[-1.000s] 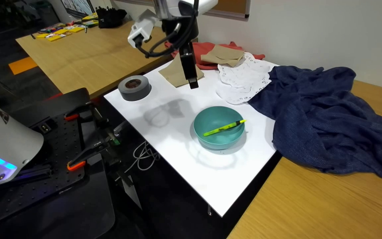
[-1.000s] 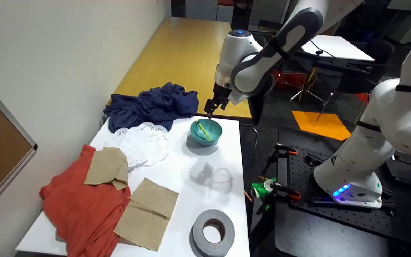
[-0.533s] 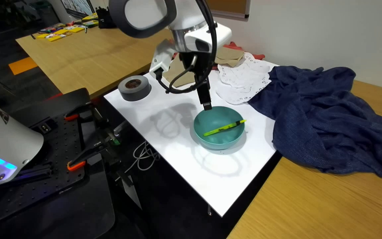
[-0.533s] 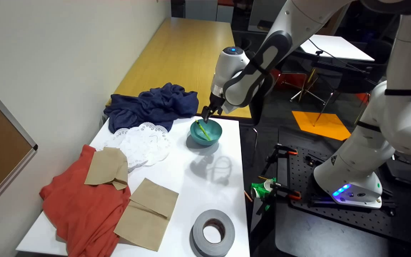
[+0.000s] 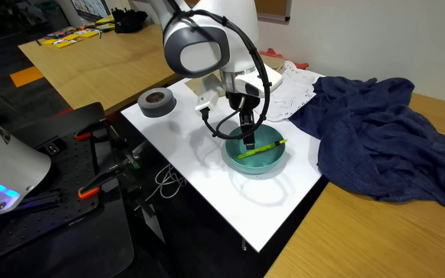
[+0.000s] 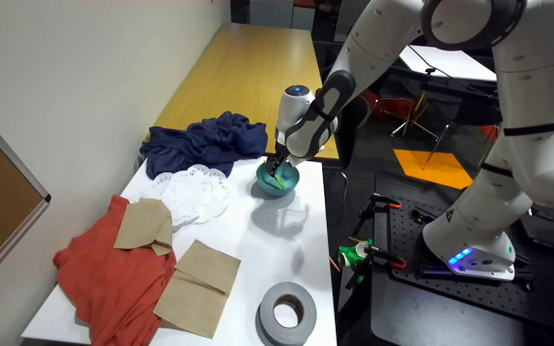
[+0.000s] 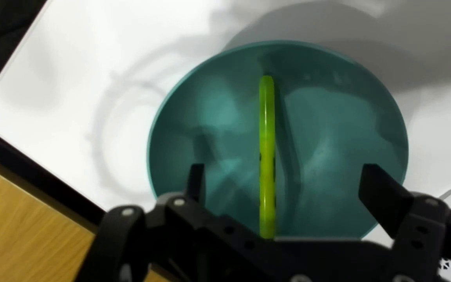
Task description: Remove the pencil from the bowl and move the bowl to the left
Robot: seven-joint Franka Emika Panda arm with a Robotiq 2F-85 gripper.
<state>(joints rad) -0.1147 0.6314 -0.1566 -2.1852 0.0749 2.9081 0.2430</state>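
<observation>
The teal bowl (image 5: 250, 169) stands upright on the white table, and also shows in an exterior view (image 6: 273, 191) and the wrist view (image 7: 217, 98). The yellow-green pencil (image 5: 260, 150) leans across the inside of the bowl, with one end at the rim; it shows in the wrist view (image 7: 267, 137), its near end hidden behind the gripper. My gripper (image 7: 283, 172) is open and empty over the bowl. Its fingers (image 7: 382, 192) stand apart on either side of the pencil, not touching it. In an exterior view the gripper (image 6: 272, 170) partly covers the pencil.
A dark blue cloth (image 5: 384, 143) lies beside the bowl at the wall side. A white lace doily (image 6: 188, 194), brown papers (image 6: 202, 288), a red cloth (image 6: 113, 278) and a grey tape roll (image 6: 270, 319) lie further along. The table's edge (image 7: 41, 164) is close to the bowl.
My arm has moved down to the bowl. The gripper has come from above and beside it to over the pencil. The bowl and pencil have not moved.
</observation>
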